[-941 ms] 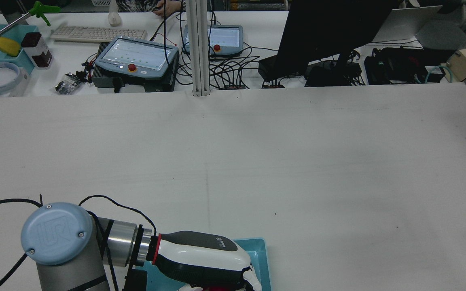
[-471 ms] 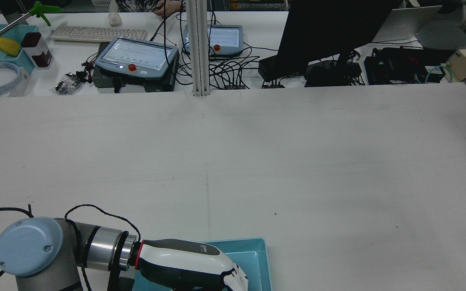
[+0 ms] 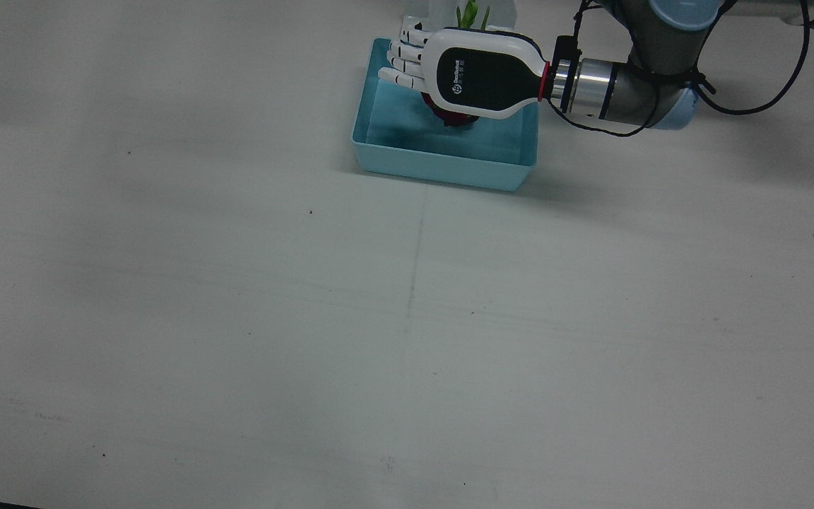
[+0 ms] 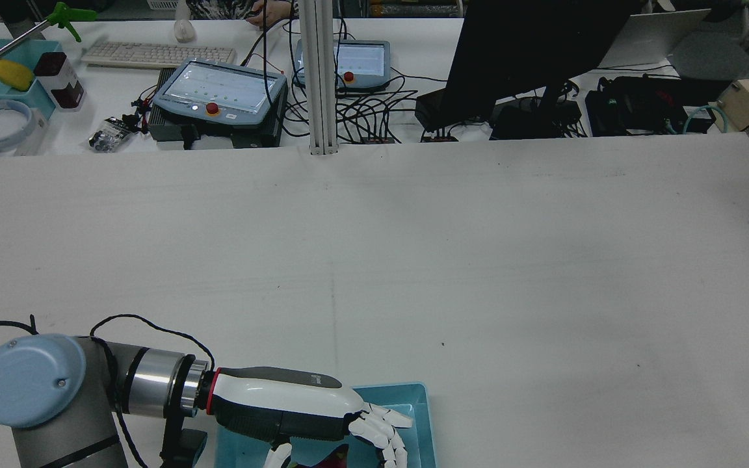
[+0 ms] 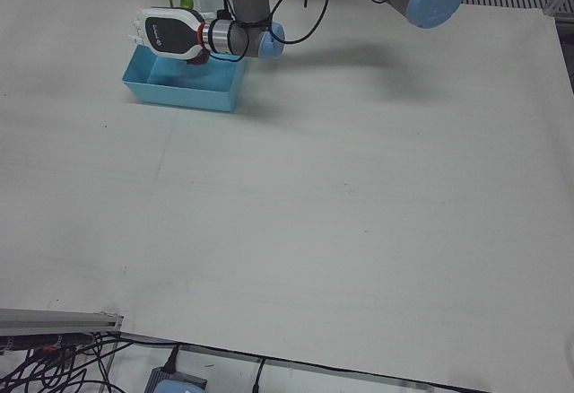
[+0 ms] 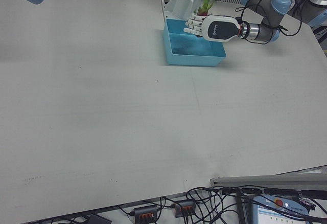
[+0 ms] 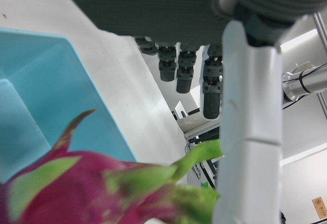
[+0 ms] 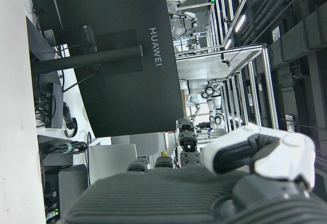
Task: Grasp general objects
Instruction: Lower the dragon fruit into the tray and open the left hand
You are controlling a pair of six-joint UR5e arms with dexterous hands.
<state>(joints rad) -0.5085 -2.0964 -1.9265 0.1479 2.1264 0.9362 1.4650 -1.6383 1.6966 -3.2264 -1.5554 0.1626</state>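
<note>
While the left robot hand (image 3: 449,74) hovers over a light-blue tray (image 3: 442,159) in the front view, a dragon fruit (image 3: 453,116) is still up at its palm, only a sliver of magenta skin showing. Fingers (image 3: 400,60) are spread and extended, closed on nothing.

From the rear view, the left robot hand (image 4: 322,413) reaches level across the tray (image 4: 417,396) near the desk (image 4: 478,273) edge, fingers fanned apart; the dragon fruit (image 4: 332,455) peeks out below them, at the bottom of the picture.

Seen in the left-front view, the left robot hand (image 5: 166,32) sits above the tray (image 5: 184,97), with a spot of dark red fruit (image 5: 195,56) under its wrist end.

Across in the right-front view, the left robot hand (image 6: 214,28) hangs over the tray's (image 6: 194,58) far side.

Close up in the left hand view, the dragon fruit (image 7: 97,188) with green-tipped scales fills the foreground above the tray (image 7: 46,81), fingers (image 7: 214,88) apart from it.

Only the right hand view shows the right robot hand (image 8: 214,178); it is spread open.
</note>
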